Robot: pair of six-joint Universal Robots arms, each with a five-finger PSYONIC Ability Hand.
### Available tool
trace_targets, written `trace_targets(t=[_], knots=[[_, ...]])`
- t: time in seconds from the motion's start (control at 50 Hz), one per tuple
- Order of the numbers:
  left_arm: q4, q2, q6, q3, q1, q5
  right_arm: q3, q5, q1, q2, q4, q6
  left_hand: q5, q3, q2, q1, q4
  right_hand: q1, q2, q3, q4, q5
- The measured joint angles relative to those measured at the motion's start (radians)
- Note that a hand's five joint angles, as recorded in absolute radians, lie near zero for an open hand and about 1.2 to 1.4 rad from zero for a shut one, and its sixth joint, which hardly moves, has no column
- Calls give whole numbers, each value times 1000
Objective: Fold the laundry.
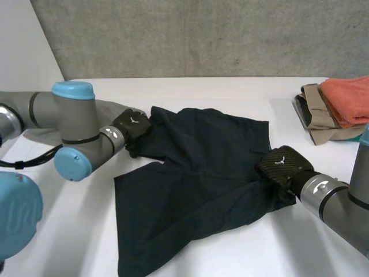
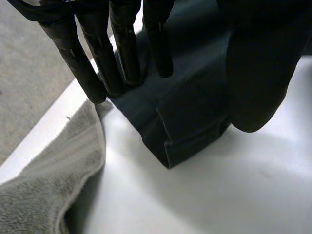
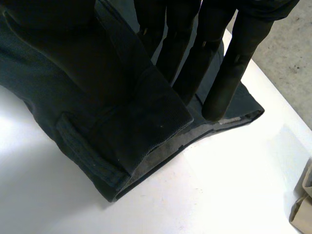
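**Held at both ends for folding**

Found dark navy fabric shorts lying spread on white table. Noted left hand pinching a leg hem, right hand pinching the waistband. Judged opposite holds to keep cloth taut.

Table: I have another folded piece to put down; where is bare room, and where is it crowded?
Bare table runs along the far edge behind the dark shorts, and between the shorts and the folded stack. Crowded: the middle, where the left hand and right hand pinch the shorts, and the grey towel by the left hand.
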Motion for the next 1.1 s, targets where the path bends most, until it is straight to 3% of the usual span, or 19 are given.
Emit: trace_targets(t=[0.06,0.12,0.18,0.24,0.42,0.44,0.46,0.48,0.5,0.52,0.58,0.82,0.86,1.1], knots=[[-14,-41,15,49,1,-9,0,0,1,5,-7,1,33,31,30,41,30,0,0,0,0,0],[-25,-77,36,100,-5,-35,0,1,0,7,-14,2,528,532,533,573,533,0,0,0,0,0],[-37,-89,51,133,-14,-86,0,3,-1,5,-20,4,611,639,639,601,643,0,0,0,0,0],[-48,-82,60,145,-24,-146,0,6,-2,4,-22,4,611,645,646,601,648,0,0,0,0,0],[-143,-9,125,127,-88,-454,1,16,25,-7,-20,6,591,618,617,576,617,0,0,0,0,0],[-154,4,126,118,-98,-473,1,18,34,-9,-19,8,487,483,481,460,497,0,0,0,0,0],[-158,10,126,114,-102,-479,1,20,38,-10,-19,9,487,483,481,460,497,0,0,0,0,0],[-165,22,122,104,-110,-486,1,22,47,-12,-18,11,178,194,187,100,184,0,0,0,0,0],[-166,25,121,102,-111,-487,1,23,49,-12,-18,11,178,194,187,100,184,0,0,0,0,0],[-171,41,110,88,-120,-487,0,27,61,-15,-18,15,-177,-172,-180,-268,-177,0,0,0,0,0],[-174,77,78,63,-130,-477,-4,35,80,-21,-19,24,-328,-317,-322,-337,-331,0,0,0,0,0],[-175,307,-122,-117,-118,-409,-64,41,125,-15,-27,74,-301,-300,-299,-303,-303,0,0,0,0,0],[-184,427,-215,-243,-120,-358,-140,46,146,19,-23,123,-300,-300,-298,-303,-300,0,0,0,0,0],[-236,715,-429,-658,-131,-141,-368,152,157,159,35,346,-300,-300,-296,-303,-300,9,0,0,0,0]])
